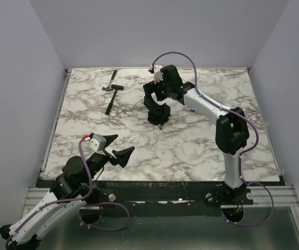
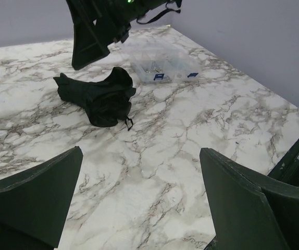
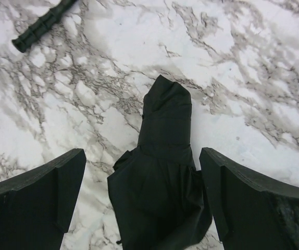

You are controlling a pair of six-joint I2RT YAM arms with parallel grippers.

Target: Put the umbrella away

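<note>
The umbrella (image 2: pixel 95 96) lies folded but loosely bunched on the marble surface (image 1: pixel 191 151), about mid-width and toward the far side. It is well to the right of the hammer (image 1: pixel 111 96) and near a clear plastic box (image 2: pixel 162 67). The right gripper (image 3: pixel 141 156) hangs directly over it with its jaws spread wide and holds nothing. The fabric lies well below the fingers, clear of them. The left gripper (image 2: pixel 141 151) is also wide open and empty, high over the near left part of the surface and well apart from the umbrella.

The main risk is the slack canopy. Its folds flare at one end, so a closing grip may pinch only cloth, and the shaft could sag or slide out on the lift. If fabric catches on the right finger, any sideways move could drag the bundle, possibly against the plastic box. A thin cord (image 2: pixel 129 124) trails from the flared end and could snag. No sleeve or holder is visible, so I cannot tell where the umbrella is meant to go.
</note>
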